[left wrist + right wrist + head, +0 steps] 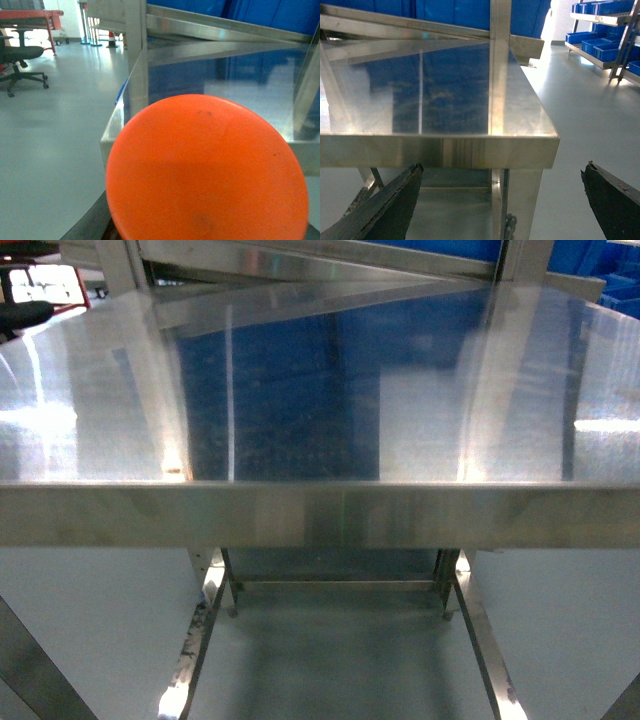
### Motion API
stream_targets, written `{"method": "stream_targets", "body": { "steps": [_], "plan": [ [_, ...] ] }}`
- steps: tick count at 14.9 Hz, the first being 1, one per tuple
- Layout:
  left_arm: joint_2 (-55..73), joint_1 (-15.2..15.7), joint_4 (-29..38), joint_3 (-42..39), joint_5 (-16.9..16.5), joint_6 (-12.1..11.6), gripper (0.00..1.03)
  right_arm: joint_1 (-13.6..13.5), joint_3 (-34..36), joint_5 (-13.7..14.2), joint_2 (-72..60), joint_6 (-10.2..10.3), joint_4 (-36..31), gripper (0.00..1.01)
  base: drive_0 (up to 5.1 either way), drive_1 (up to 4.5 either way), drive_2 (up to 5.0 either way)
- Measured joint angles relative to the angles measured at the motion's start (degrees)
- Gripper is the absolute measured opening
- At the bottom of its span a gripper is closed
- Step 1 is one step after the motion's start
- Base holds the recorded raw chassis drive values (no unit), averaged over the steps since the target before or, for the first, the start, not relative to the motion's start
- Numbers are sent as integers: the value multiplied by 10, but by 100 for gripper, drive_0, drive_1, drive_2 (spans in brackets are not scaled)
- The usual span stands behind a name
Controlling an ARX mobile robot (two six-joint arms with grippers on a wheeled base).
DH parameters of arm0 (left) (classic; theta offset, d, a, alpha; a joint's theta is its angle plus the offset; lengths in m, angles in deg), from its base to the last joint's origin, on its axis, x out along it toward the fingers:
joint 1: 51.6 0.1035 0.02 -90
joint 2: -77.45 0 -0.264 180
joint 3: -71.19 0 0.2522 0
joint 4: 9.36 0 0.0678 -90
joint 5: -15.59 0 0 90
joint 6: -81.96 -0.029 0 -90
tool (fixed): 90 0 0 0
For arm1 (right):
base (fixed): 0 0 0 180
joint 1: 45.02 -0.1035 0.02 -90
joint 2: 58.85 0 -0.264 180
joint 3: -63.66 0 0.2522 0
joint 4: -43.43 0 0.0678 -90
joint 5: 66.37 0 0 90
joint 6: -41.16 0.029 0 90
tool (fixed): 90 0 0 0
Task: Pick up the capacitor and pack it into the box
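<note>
- The steel surface (320, 390) fills the head view; the orange capacitor shows in the left wrist view, but the box shows in no view, so where it lies cannot be told.
- The right gripper (502, 200) hangs just in front of the surface's near edge, fingers (385, 205) wide apart, likely parked clear before any reach.
- The left wrist view is mostly blocked by an orange disc (207, 172) just before the surface's corner; the left gripper most likely holds it.
- Blue bins (455, 10) sit behind the surface.
</note>
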Motion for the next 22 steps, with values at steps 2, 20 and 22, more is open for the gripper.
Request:
{"method": "stream_targets", "body": {
  "steps": [2,20,22],
  "plan": [
    [0,0,0,0,0,0,44,0,0,0,0,0,0,98,0,0,0],
    [0,0,0,0,0,0,44,0,0,0,0,0,0,98,0,0,0],
    [0,0,1,0,-2,0,44,0,0,1,0,0,0,98,-491,330,152]
  ]
}}
